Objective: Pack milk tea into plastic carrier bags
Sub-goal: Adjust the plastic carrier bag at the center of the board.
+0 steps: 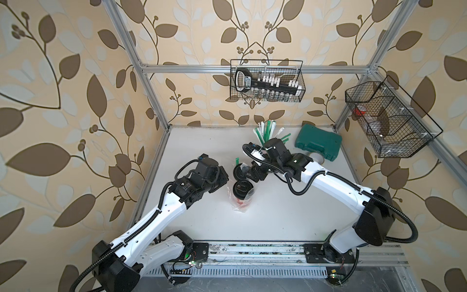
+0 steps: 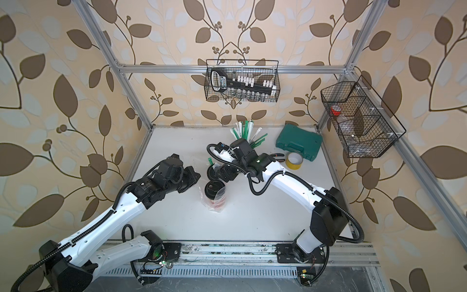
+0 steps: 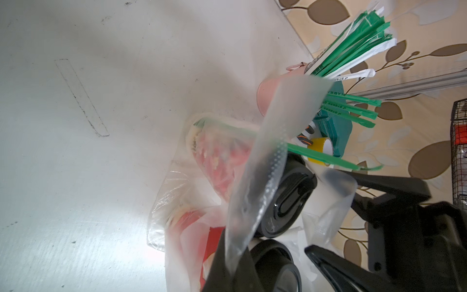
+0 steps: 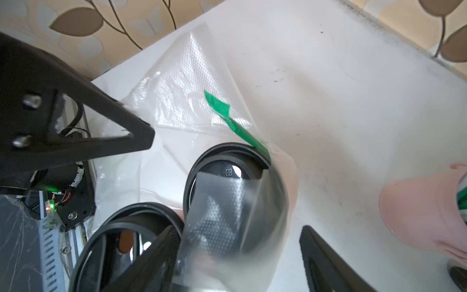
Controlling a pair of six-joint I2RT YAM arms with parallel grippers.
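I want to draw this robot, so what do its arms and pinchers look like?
Both arms, the left arm and the right arm, have smooth white shells with chunky black joints. Ribbed black cables loop along each. The wrists are black, and a small green light glows on the right one. The left gripper and right gripper have flat, black, pointed fingers.

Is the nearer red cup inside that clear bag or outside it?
Inside. In both top views the clear bag wraps around the nearer red cup, red showing through the plastic.
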